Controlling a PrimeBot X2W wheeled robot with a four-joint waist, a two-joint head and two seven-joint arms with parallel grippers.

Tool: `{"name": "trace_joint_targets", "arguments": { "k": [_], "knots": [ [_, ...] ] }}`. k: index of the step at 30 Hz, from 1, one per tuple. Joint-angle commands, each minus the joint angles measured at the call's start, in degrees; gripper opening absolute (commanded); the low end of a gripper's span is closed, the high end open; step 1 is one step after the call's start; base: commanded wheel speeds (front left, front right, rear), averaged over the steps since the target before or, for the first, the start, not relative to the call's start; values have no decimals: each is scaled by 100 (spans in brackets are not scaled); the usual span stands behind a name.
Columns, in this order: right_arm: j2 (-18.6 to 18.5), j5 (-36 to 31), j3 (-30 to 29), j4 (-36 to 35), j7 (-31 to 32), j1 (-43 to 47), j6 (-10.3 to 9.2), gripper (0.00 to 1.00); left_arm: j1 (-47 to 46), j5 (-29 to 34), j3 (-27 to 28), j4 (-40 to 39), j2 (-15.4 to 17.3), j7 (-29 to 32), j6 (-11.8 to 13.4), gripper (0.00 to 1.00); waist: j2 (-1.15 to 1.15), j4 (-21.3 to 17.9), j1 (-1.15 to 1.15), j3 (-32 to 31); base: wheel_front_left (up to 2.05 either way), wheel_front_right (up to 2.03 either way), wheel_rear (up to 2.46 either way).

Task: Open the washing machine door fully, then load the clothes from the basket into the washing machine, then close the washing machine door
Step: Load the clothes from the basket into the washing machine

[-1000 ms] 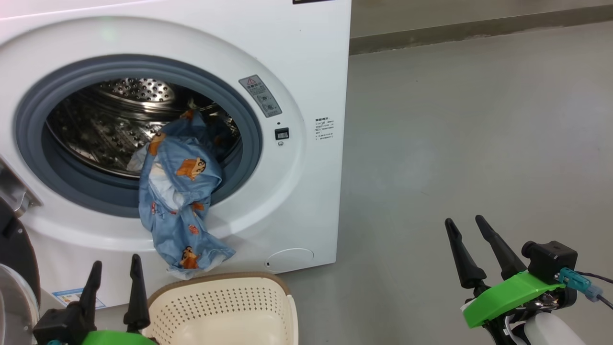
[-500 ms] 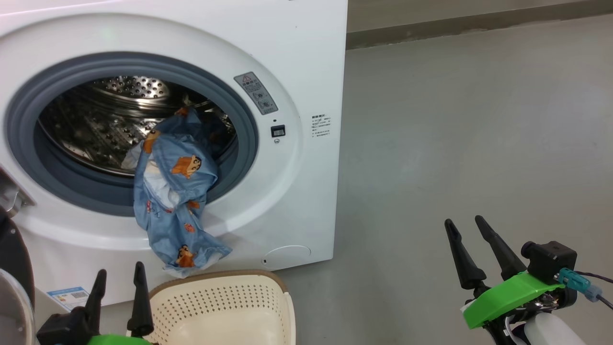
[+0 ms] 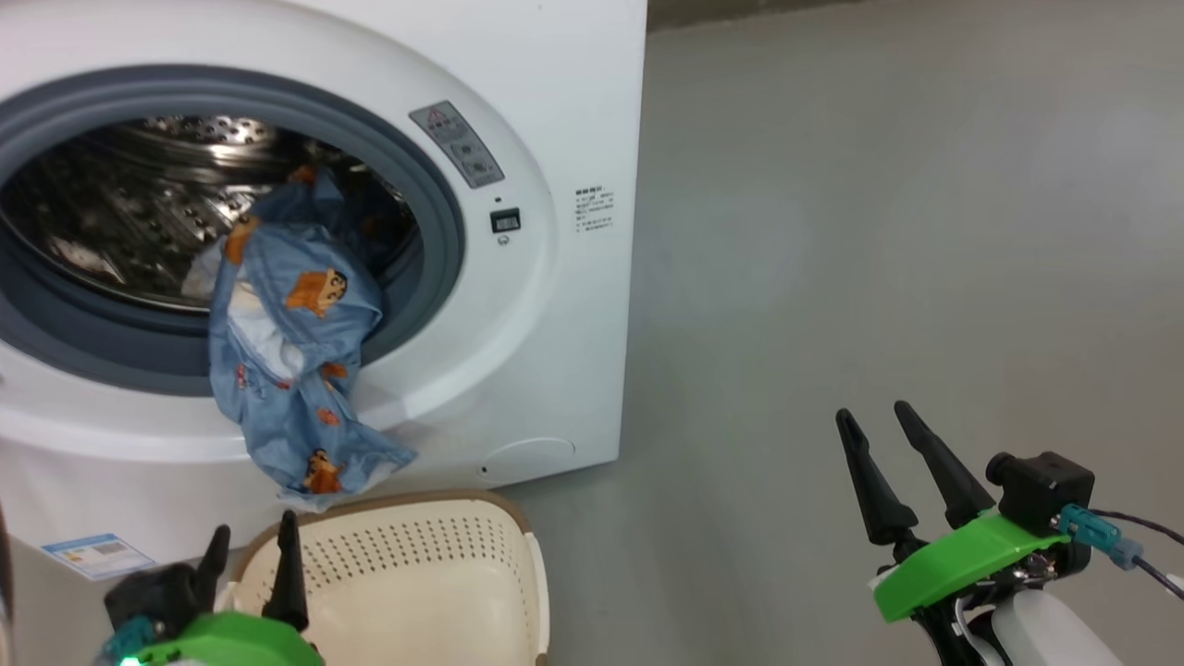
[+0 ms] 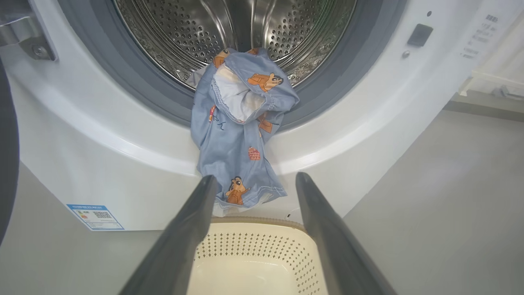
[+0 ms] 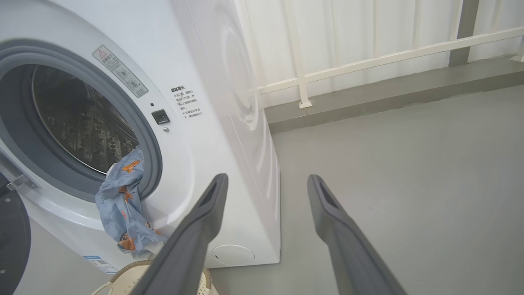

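Head camera has swung right, so the washer sits further left in view. Left gripper is wide open and empty, beside the basket. Right gripper is open and empty over the floor. Clothes hang half out of the drum, hem just above the basket.

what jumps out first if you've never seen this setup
The blue bear-print clothes hang out of the washing machine, half in the drum, half draped down its white front. Just below stands the cream basket, apparently empty. The left pincer is open by the basket, the right pincer open over the grey floor.
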Motion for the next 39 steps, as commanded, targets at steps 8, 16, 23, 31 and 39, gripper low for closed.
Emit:
{"name": "trace_joint_targets", "arguments": {
  "k": [8, 16, 23, 31, 39],
  "knots": [
    [125, -247, -49, -283, -42, -352, 32, 100, -1297, -113, 138, 1192, 398, -21, -203, 100, 0, -299, 0, 850, 0, 0, 0],
    [365, -503, -162, -461, -45, -575, 32, 100, -2630, -171, 109, 2666, 776, -110, -325, 100, 0, -493, 0, 1698, 0, 0, 0],
    [488, -636, -267, -590, -46, -614, 32, 100, -3245, -205, 104, 3290, 1043, -178, -365, 100, 0, -655, 0, 2092, 0, 0, 0],
    [617, -735, -343, -712, -46, -609, 32, 100, -3877, -323, 39, 3812, 1255, -149, -420, 100, 0, -822, 0, 2424, 0, 0, 0],
    [699, -785, -366, -778, -47, -608, 32, 100, -4279, -557, 102, 4130, 1376, -196, -435, 100, 0, -938, 0, 2567, 0, 0, 0]
  ]
}}
